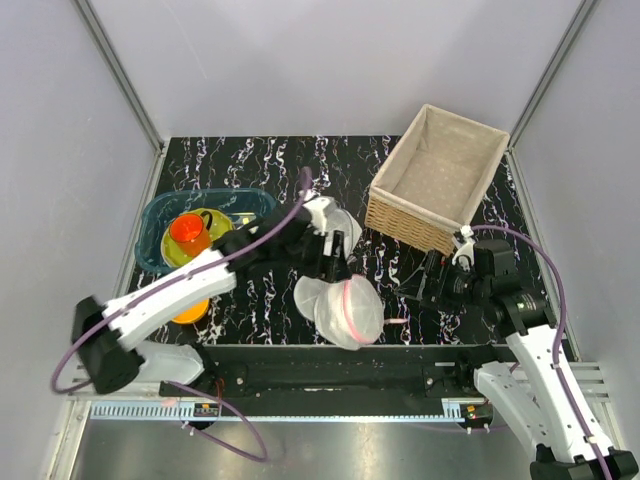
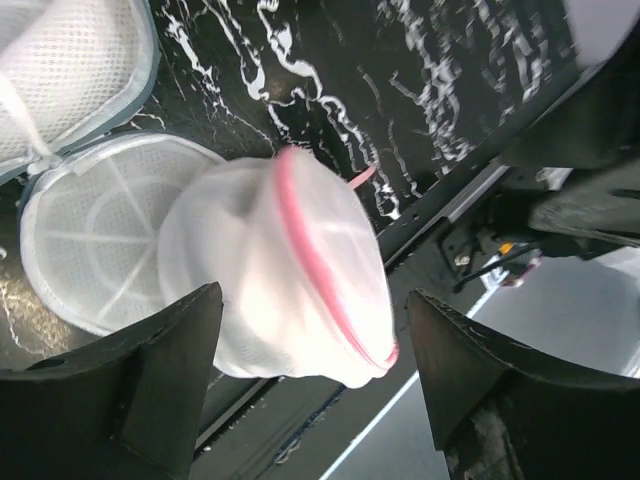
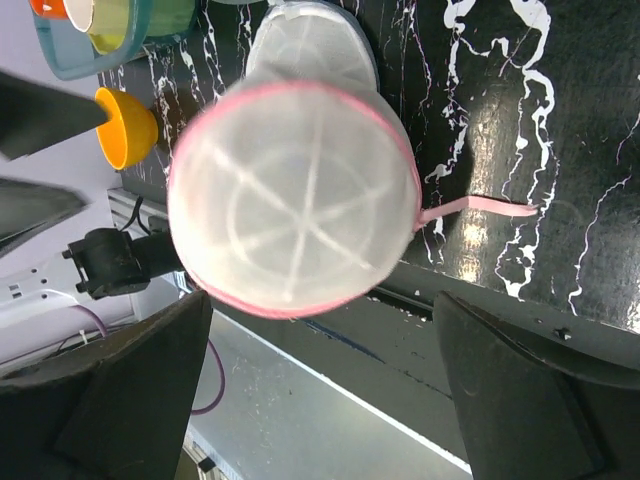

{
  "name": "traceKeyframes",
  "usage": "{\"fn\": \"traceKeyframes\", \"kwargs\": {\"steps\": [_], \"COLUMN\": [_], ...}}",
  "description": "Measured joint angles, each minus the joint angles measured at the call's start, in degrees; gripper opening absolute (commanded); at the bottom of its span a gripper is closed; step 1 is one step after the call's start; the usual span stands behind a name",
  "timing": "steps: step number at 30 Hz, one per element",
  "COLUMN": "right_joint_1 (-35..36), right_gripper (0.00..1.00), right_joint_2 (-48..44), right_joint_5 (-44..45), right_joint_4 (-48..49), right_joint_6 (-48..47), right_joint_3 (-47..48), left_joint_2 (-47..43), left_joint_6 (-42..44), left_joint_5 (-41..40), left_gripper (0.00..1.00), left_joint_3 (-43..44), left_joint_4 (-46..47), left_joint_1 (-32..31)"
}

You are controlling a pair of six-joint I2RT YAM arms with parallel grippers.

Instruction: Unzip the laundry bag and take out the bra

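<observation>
The left gripper stood with its jaws spread wide, gripping nothing. Between its fingers, blurred, was the laundry bag, pink rim tilted, at the near edge of the black marbled table, just beside a white mesh dome. To the bag's right, the right gripper hung equally wide and empty, near the wicker basket

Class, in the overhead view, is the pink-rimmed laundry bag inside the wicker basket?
No, the laundry bag is near the front edge of the black table, well apart from the wicker basket.
</observation>
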Motion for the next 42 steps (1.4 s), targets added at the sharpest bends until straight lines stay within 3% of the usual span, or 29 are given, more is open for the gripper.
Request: {"fn": "traceKeyframes", "kwargs": {"steps": [7, 14, 21, 25, 30, 36, 42], "right_joint_1": [0.0, 0.0, 0.0, 0.0, 1.3, 4.9, 13.5], "right_gripper": [1.0, 1.0, 1.0, 0.99, 0.91, 0.9, 0.86], "right_joint_2": [0.8, 5.1, 6.1, 5.9, 4.4, 1.1, 6.3], "right_joint_5": [1.3, 1.5, 1.4, -0.6, -4.0, -5.3, -3.1], "right_joint_4": [-0.1, 0.4, 1.0, 3.0, 7.0, 15.5, 24.3], "right_joint_6": [2.0, 2.3, 2.3, 2.1, 2.4, 6.5, 10.0], "right_joint_3": [-0.5, -2.9, -3.3, -4.2, -6.5, -10.4, -11.0], "left_joint_2": [-16.0, -18.1, -20.4, -20.6, -16.2, -13.0, -14.3], "left_joint_6": [-11.7, -24.1, -34.2, -36.3, -34.9, -31.2, -27.1], "left_joint_5": [-4.9, -9.4, -17.6, -23.6, -28.4, -28.0, -24.7], "left_gripper": [0.84, 0.84, 0.84, 0.85, 0.84, 0.79, 0.79], "left_joint_3": [-9.5, -16.9, -21.7, -24.0, -24.0, -24.1, -25.4], "left_joint_4": [0.2, -1.4, -2.6, -3.3, -2.6, 0.9, 7.6], "left_joint_1": [-2.1, -14.8, -21.0, -21.2, -20.2, -13.7, -7.6]}}
